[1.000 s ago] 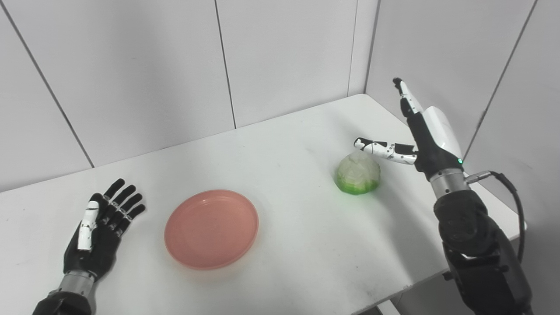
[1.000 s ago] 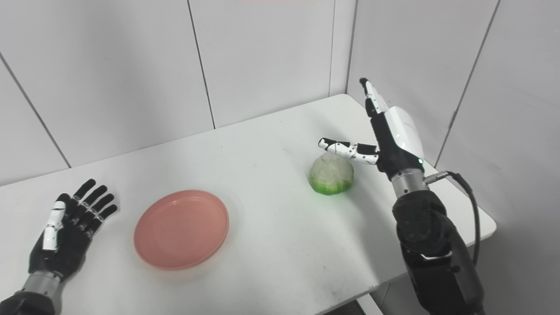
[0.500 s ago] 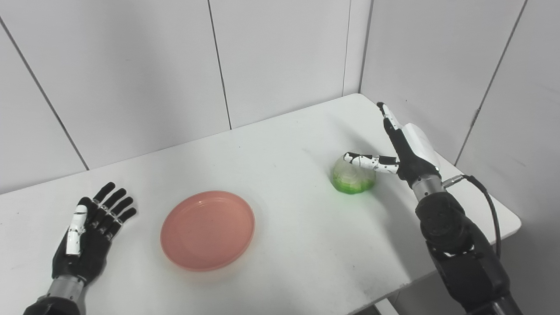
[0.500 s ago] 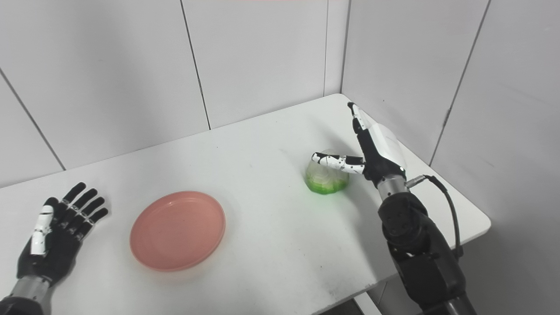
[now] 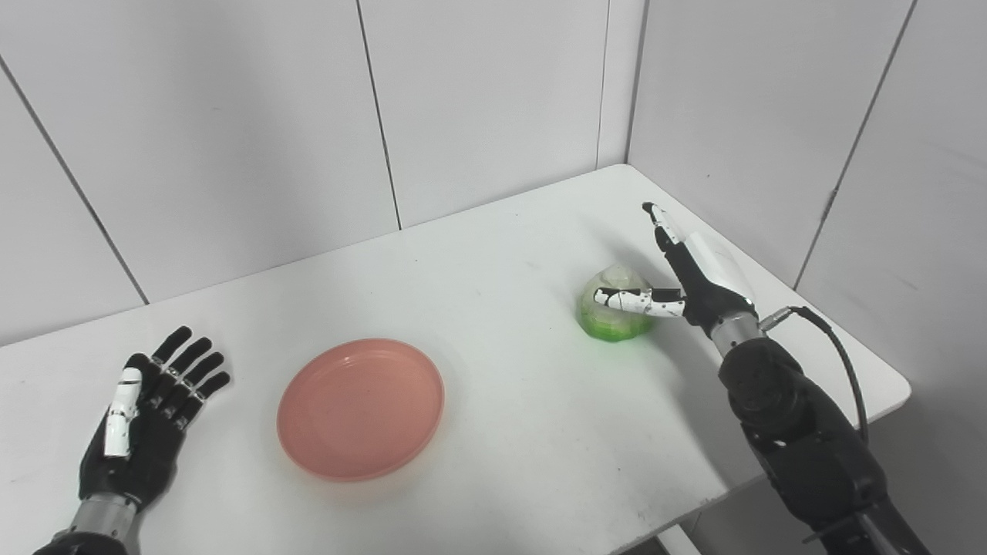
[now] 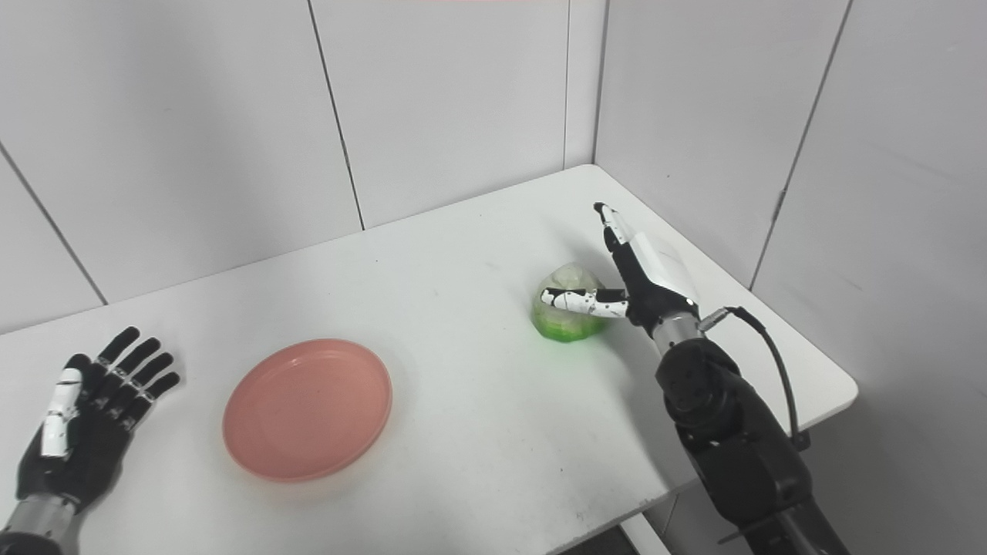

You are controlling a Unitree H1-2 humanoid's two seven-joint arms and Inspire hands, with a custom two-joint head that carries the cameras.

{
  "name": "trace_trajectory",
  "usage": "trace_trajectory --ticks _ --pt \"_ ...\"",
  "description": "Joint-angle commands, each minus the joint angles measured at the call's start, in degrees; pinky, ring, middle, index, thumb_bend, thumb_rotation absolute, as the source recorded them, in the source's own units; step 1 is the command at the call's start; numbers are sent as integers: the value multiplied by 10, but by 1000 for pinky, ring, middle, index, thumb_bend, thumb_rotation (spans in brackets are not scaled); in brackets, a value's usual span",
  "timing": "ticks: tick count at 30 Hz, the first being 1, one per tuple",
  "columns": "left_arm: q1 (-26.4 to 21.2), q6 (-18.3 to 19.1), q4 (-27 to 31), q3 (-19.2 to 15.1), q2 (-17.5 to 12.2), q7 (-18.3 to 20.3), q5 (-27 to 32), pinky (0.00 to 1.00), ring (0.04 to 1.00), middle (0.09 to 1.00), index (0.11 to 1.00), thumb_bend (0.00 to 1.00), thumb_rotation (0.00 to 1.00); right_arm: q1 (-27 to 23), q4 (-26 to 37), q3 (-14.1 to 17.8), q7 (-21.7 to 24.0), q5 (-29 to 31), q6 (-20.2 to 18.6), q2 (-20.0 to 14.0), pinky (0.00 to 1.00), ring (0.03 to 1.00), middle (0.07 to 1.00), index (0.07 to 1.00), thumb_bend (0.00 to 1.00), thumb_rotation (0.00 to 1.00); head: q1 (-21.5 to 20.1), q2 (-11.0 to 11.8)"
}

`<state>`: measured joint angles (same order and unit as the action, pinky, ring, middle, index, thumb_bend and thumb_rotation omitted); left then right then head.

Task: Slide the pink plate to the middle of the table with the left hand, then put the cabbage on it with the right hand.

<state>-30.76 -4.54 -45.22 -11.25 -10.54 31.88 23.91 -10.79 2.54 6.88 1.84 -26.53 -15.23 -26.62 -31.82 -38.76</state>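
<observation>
A pink plate lies flat on the white table, left of its middle. The pale green cabbage sits further right, near the back right corner. My right hand is open right beside the cabbage, thumb reaching across its front and fingers stretched up behind it; I cannot tell whether it touches. My left hand rests open on the table, palm up, left of the plate and apart from it.
White wall panels close the table off at the back and on the right. The table's right corner and front edge fall away near my right forearm. A black cable loops off that wrist.
My right hand has come down from above the cabbage to its level, thumb now across its front. The camera has also shifted. Plate and left hand lie as before.
</observation>
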Motion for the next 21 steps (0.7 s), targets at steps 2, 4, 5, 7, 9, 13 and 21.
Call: trace_trajectory --ticks 2,4,5,7,9,13,21 --pt "67 5 -39 -3 -2 7 0 770 805 819 815 497 802 -26 7 -1 1 5 9 -18 885 1000 1000 1000 1000 569 0 -2" --pt "67 4 -40 -3 -3 10 0 770 804 817 814 496 810 -28 -2 -3 0 9 17 -18 875 1000 1000 1000 1000 564 -1 -3" --pt "67 4 -40 -3 -4 10 0 768 802 815 813 497 812 -29 -4 -3 0 11 19 -18 872 1000 1000 1000 1000 560 -1 -4" --pt "68 4 -40 -2 -4 9 0 765 798 810 811 496 813 -30 -7 -5 3 17 20 -17 861 1000 1000 1000 1000 555 -1 -5" --pt "67 1 -43 -1 -5 12 -1 760 794 807 809 494 825 -31 -11 -8 4 16 18 -18 845 996 1000 1000 1000 552 -1 -6" --pt "69 2 -38 -1 -6 12 -1 760 795 808 809 503 818 -34 -12 -14 9 11 4 -20 835 983 1000 1000 1000 576 0 -8" --pt "74 5 -27 1 -7 13 -1 762 795 811 812 503 818 -43 -21 -25 21 8 -9 -25 868 999 1000 1000 1000 563 1 -13"
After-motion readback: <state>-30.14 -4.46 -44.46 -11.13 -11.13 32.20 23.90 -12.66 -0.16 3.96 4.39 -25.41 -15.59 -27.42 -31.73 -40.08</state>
